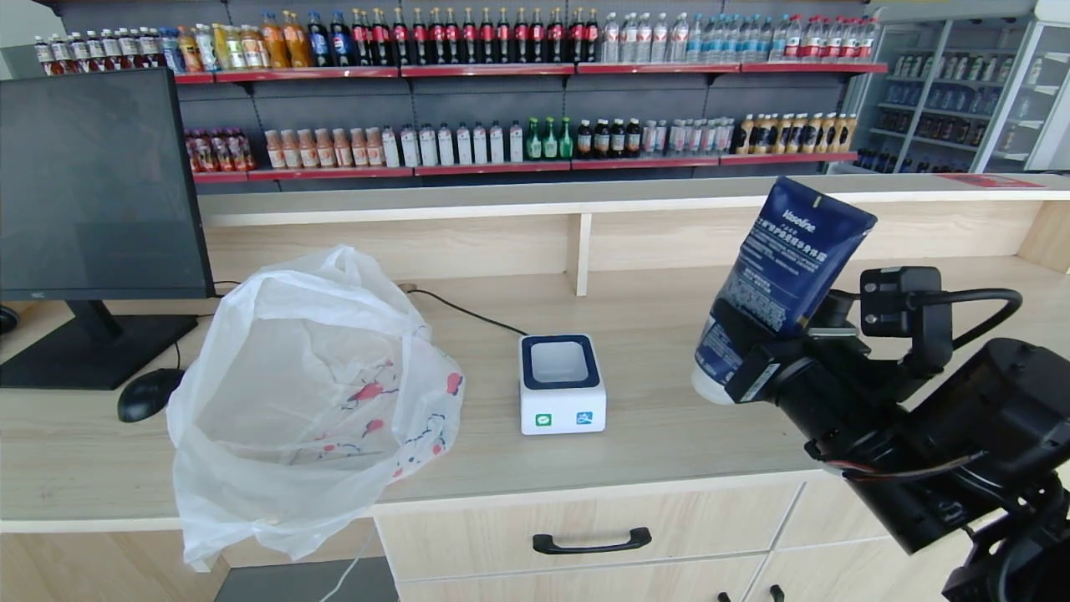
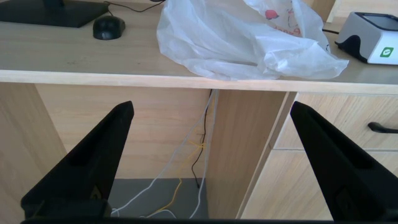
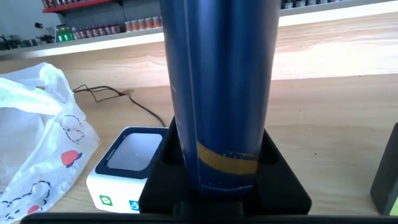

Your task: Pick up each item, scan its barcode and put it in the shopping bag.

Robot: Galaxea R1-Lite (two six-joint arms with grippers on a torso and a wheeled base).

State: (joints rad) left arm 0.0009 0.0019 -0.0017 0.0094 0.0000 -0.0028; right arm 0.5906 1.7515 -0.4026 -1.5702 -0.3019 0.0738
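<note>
Holding a blue tube (image 1: 786, 259) tight, the right gripper (image 1: 740, 347) sits at 3 o'clock from the scanner (image 1: 562, 383); the bag (image 1: 309, 393) is at 9 o'clock. The left gripper (image 2: 211, 115) is spread wide.

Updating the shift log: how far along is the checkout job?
Done: the blue lotion tube is gripped in the right claw. In hand: it hangs right of the barcode scanner, not over it. Left: scanning, then dropping it into the plastic shopping bag.
</note>
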